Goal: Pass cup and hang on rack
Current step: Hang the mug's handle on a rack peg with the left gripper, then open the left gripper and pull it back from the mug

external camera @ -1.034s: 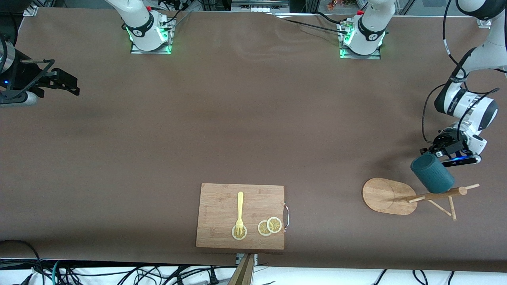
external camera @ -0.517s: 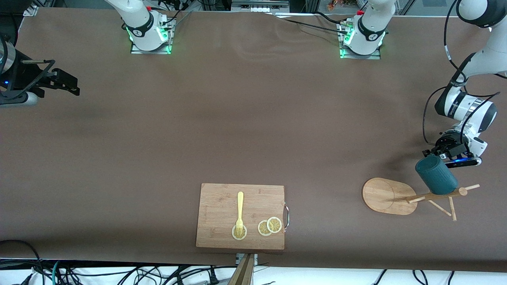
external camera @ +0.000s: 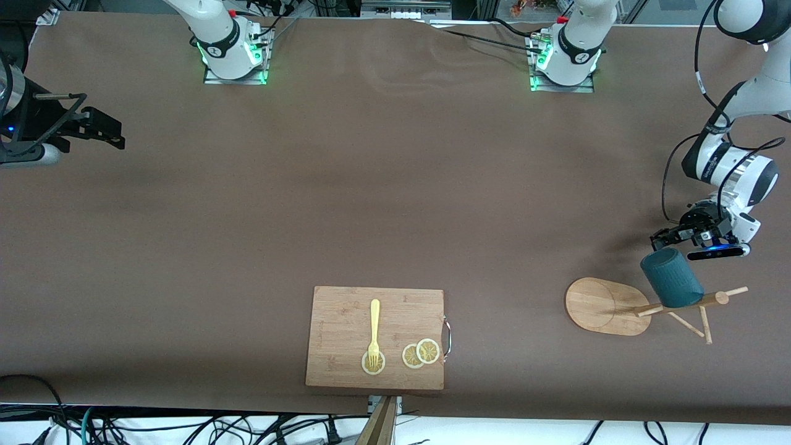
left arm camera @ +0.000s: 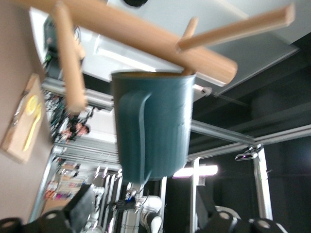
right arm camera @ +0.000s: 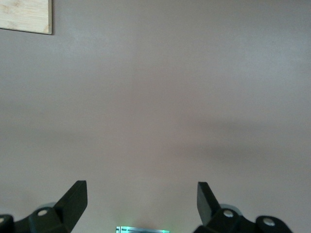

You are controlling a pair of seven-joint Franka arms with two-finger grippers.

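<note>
The dark teal cup (external camera: 672, 278) hangs on the wooden rack (external camera: 680, 304) near the left arm's end of the table. In the left wrist view the cup (left arm camera: 150, 126) sits under the rack's pole (left arm camera: 160, 41), with a peg tip in its mouth and its handle turned toward the camera. My left gripper (external camera: 666, 236) is open just beside the cup, its fingers (left arm camera: 82, 208) wide apart and clear of it. My right gripper (external camera: 102, 131) waits open and empty at the right arm's end of the table, its fingers (right arm camera: 73, 199) over bare table.
A wooden cutting board (external camera: 346, 309) lies near the front camera's edge at mid table, with a yellow fork (external camera: 374, 327) and lemon slices (external camera: 420, 353) on it. The rack's oval base (external camera: 596, 303) lies on the brown table cover.
The cup has shifted a little along the rack toward its base. The left gripper has drawn slightly away from the cup. The right arm has not moved.
</note>
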